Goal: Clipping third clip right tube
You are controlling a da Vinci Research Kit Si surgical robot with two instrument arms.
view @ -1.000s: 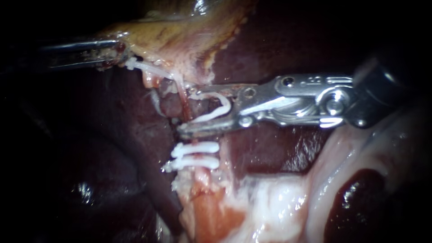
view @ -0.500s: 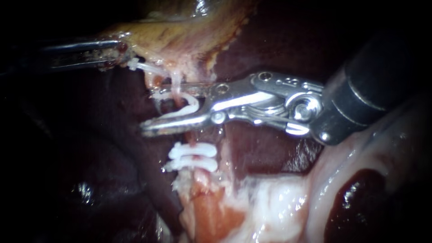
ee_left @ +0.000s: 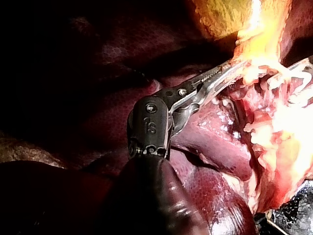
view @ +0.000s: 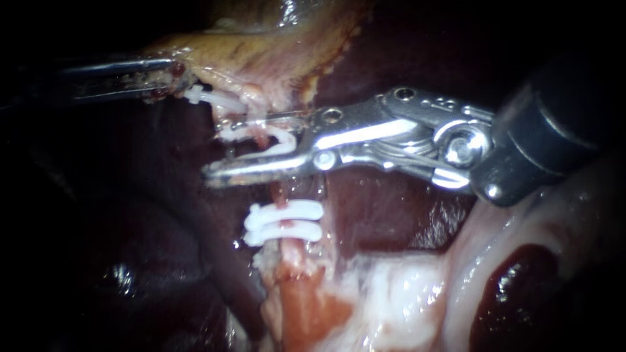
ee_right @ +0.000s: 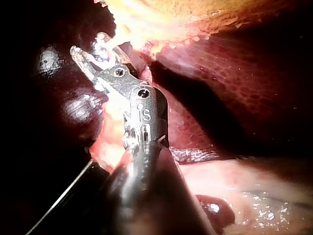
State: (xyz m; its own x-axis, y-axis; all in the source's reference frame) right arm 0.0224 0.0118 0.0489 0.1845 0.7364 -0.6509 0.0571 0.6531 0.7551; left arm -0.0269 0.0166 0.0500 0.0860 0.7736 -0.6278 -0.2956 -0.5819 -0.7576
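White open clip (view: 287, 138) of V-bent plastic sits inside the jaws of my right instrument (view: 215, 148), one leg along the upper jaw, the other along the lower, its bend toward the hinge. Those silver jaws stand moderately apart and both bear on the open clip from opposite sides, so they are holding it. They straddle a thin pinkish-red tube (view: 279, 193) that runs down from the yellow-tan gallbladder (view: 261, 52), passes between the clip's legs and goes on below the lower jaw. I cannot tell whether this is the right tube. Just under the lower jaw, a pair of closed white clips (view: 287, 212) lies across the same tube, one right beside the other, and below them the tube widens into a pale pink stump. My left instrument (view: 171, 77) comes in from the left, its narrow jaws closed on the gallbladder's ragged lower edge. A further white clip (view: 212, 98) lies just beside those jaw tips, under that edge. Dark maroon liver (view: 391, 208) lies behind and around everything. In the right wrist view the right instrument (ee_right: 93, 54) reaches up to the bright gallbladder edge, white plastic showing between its jaws.
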